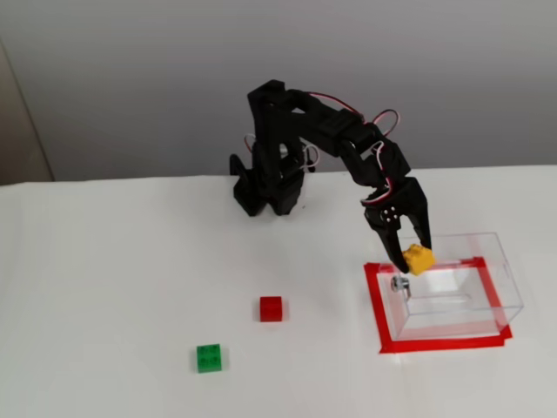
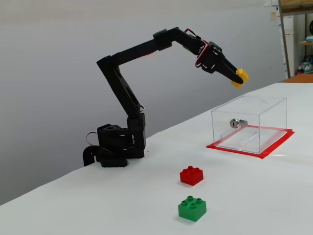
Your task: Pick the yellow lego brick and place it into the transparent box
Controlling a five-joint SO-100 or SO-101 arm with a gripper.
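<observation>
So the pincer [image 1: 417, 259] is clamped on the yellow lego brick [image 1: 419, 259], which sits right between its fingertips, up in the air and not touching anything else. In the side-on fixed view the pincer [image 2: 239, 78] hangs well above the transparent box [image 2: 254, 117], with the brick [image 2: 240, 77] at its very tip, clear of the box's top edge. In the higher fixed view the brick lines up over the far-left part of the transparent box [image 1: 498, 277], close to the wall that has the small metal fitting [image 1: 399, 284], which shows just below the pincer there.

The box stands on a rectangle of red tape [image 1: 374, 305] on the white table [image 1: 113, 287]. The arm [image 2: 132, 54] is stretched out from its base [image 2: 115, 147] toward the box, fingers pointing down and away.

The other bricks are well to the left of the pincer, back toward the open table: the red brick [image 1: 271, 308] is off to the pincer's left in the higher view, and the green brick [image 1: 208, 358] is further left and nearer the camera. Both sit flat on the table, apart from each other.
</observation>
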